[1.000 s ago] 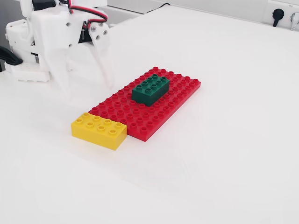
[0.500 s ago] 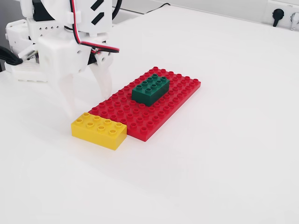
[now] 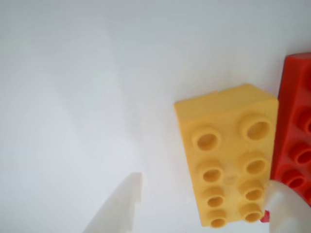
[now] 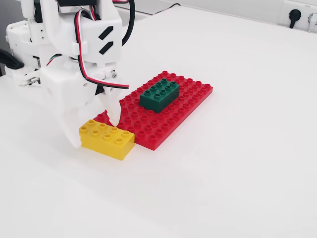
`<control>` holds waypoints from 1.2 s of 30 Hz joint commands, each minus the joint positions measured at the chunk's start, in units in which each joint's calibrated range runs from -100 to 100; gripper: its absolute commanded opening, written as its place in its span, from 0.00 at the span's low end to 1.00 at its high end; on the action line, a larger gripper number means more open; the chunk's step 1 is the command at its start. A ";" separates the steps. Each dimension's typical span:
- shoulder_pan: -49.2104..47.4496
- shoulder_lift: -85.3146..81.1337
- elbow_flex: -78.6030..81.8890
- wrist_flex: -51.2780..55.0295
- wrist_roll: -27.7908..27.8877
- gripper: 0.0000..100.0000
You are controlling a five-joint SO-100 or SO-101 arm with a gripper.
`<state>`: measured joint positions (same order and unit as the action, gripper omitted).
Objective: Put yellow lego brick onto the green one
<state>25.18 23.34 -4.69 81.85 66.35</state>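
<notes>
The yellow lego brick [image 4: 107, 140] lies flat on the white table, its long side against the near corner of the red studded baseplate [image 4: 183, 104]. The dark green brick [image 4: 159, 95] sits on that plate, farther back. My white gripper [image 4: 94, 126] stands open and low over the yellow brick's left end, one finger on each side. In the wrist view the yellow brick [image 3: 228, 160] fills the lower right, next to the red plate [image 3: 296, 136]. The gripper [image 3: 209, 189] has a clear gap between its left finger and the brick; the right finger is close to the brick's edge. The green brick is out of the wrist view.
The arm's white base and cables [image 4: 25, 49] stand at the table's back left. A wall socket [image 4: 294, 17] and a dark cable [image 4: 163, 9] lie along the back edge.
The gripper has come forward and down from left of the plate until its fingers straddle the yellow brick. The brick has not moved in the fixed view.
</notes>
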 commanded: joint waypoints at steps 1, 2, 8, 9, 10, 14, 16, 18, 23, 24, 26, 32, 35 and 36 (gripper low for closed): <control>-0.56 -0.26 -2.50 0.59 0.33 0.27; -0.64 -0.26 -2.50 0.59 0.33 0.27; -1.67 -0.26 -1.86 0.68 0.38 0.27; -2.04 -0.34 -1.68 0.68 0.38 0.27; -2.33 -0.51 -1.68 0.68 0.38 0.27; -2.55 -0.34 -2.13 1.54 0.33 0.27; -2.92 -0.26 -2.13 1.89 0.38 0.27; -2.92 -0.26 -1.77 1.80 0.38 0.27; -2.48 -0.09 -1.50 1.80 2.05 0.27; -2.40 -0.09 -1.50 1.80 2.05 0.27; -2.33 -0.09 -1.50 1.80 2.10 0.27; -1.96 -0.09 -1.50 1.80 3.25 0.27; -1.67 0.66 -1.50 1.45 3.30 0.27; -1.67 1.33 -1.68 1.02 3.30 0.27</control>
<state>22.89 24.36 -4.96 83.06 69.32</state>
